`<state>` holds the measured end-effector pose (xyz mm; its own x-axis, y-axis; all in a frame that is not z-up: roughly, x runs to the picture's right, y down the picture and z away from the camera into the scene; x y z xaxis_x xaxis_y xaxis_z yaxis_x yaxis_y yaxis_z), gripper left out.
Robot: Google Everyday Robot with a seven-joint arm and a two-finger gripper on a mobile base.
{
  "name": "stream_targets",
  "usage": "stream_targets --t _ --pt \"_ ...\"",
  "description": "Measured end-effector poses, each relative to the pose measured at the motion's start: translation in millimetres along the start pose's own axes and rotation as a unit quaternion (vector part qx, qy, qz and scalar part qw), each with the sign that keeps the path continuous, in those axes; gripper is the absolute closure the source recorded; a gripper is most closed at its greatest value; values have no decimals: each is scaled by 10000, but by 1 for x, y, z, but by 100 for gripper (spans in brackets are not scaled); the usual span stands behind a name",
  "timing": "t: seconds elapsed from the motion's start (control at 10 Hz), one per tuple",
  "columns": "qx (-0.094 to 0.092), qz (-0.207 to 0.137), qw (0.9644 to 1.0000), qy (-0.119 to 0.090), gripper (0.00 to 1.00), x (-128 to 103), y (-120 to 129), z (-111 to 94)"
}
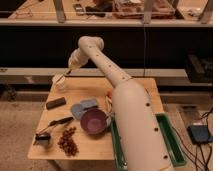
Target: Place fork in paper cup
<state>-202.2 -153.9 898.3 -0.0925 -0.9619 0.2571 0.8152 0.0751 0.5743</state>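
Note:
The paper cup (60, 81) stands upright at the far left corner of the wooden table (95, 90). My gripper (70, 71) hangs just above and to the right of the cup's rim, at the end of the long white arm that reaches over the table. A thin dark sliver, the fork (66, 74), slants from the gripper down toward the cup's mouth, as the fingers open. Its lower tip lies at about rim height; I cannot tell whether it is inside the cup.
A purple bowl (93, 121) sits mid-table with grey-blue flat pieces (82, 107) behind it. A black block (55, 103), a black-handled utensil (57, 121), a brown clump (67, 141) and a small container (43, 140) lie on the left half. A green bin (172, 142) flanks the table's right side.

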Motion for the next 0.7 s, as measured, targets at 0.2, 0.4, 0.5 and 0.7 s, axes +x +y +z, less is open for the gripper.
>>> stream_targets --t 0.2,0.4,0.5,0.7 --pt "-99 -22 9999 7 20 -3 0 3" --pt "-164 -2 9999 36 20 -2 4 1" --pt "-167 4 9999 41 20 -2 5 1" --pt "-164 -2 9999 36 20 -2 4 1"
